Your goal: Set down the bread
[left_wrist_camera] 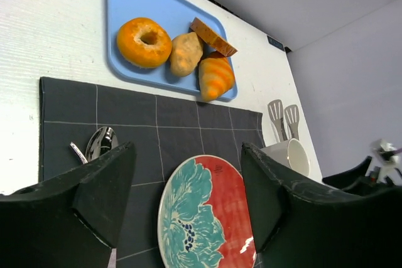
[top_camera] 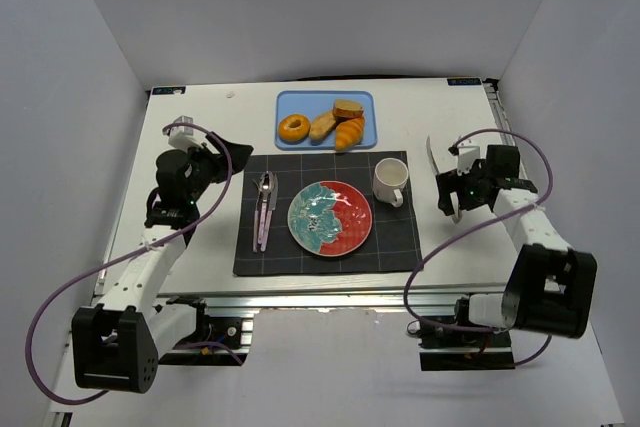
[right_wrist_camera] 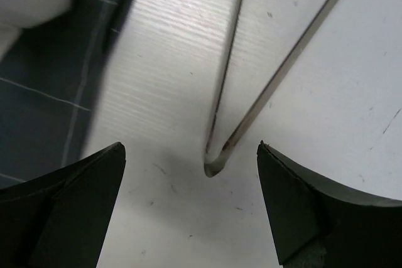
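The bread (top_camera: 322, 126), a plain golden-tan oval roll, lies on the blue tray (top_camera: 290, 103) between a glazed donut (top_camera: 293, 128) and an orange croissant (top_camera: 349, 133). In the left wrist view the bread (left_wrist_camera: 186, 53) lies far ahead of the fingers. My left gripper (top_camera: 232, 152) is open and empty over the left edge of the dark placemat (top_camera: 300, 257), its jaws (left_wrist_camera: 187, 155) framing the red and teal plate (left_wrist_camera: 204, 214). My right gripper (top_camera: 452, 197) is open and empty, low over the hinge end of metal tongs (right_wrist_camera: 215, 166).
A toast slice (top_camera: 348, 108) lies on the tray behind the croissant. The plate (top_camera: 330, 217) sits mid-placemat, a white mug (top_camera: 390, 181) to its right, a spoon and knife (top_camera: 264, 209) to its left. The tongs (top_camera: 433, 162) lie on the white table right of the mat.
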`<action>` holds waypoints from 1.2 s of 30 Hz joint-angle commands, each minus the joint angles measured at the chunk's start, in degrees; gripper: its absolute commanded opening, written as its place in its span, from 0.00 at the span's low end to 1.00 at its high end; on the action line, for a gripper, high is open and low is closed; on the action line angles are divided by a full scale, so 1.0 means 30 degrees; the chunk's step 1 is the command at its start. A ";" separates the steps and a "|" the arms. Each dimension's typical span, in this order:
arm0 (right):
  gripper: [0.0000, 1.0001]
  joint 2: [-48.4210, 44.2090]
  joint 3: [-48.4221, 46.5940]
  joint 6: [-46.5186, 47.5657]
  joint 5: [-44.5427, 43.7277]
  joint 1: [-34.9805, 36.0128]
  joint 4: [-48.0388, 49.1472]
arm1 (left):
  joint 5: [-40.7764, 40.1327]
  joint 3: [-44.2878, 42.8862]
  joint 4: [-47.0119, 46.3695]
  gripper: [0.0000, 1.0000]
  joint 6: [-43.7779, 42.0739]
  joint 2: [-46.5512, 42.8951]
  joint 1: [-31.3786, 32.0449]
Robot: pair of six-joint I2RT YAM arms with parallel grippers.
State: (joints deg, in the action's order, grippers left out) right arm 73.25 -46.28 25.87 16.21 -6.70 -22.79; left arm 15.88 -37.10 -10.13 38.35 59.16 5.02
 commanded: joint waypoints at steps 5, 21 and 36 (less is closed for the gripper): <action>0.86 0.3994 -0.0770 -0.1967 -0.5225 0.0739 0.2965 | 0.0332 0.0209 -0.0403 0.79 -0.0214 0.0028 0.0085; 0.09 1.0273 -0.5609 -0.4933 -0.3001 0.0768 0.2643 | -0.0400 0.0414 0.0623 0.80 -0.0302 -0.1232 0.0056; 0.44 0.8420 -1.3161 -0.1093 0.0485 0.3929 0.0361 | -0.0165 0.0414 0.0125 0.80 -0.0185 -0.0909 0.0056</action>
State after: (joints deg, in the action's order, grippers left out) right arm 97.89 -79.53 20.49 14.15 1.89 -19.62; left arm 15.46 -35.81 -9.06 38.22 57.01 5.02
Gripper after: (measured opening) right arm 0.418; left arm 0.795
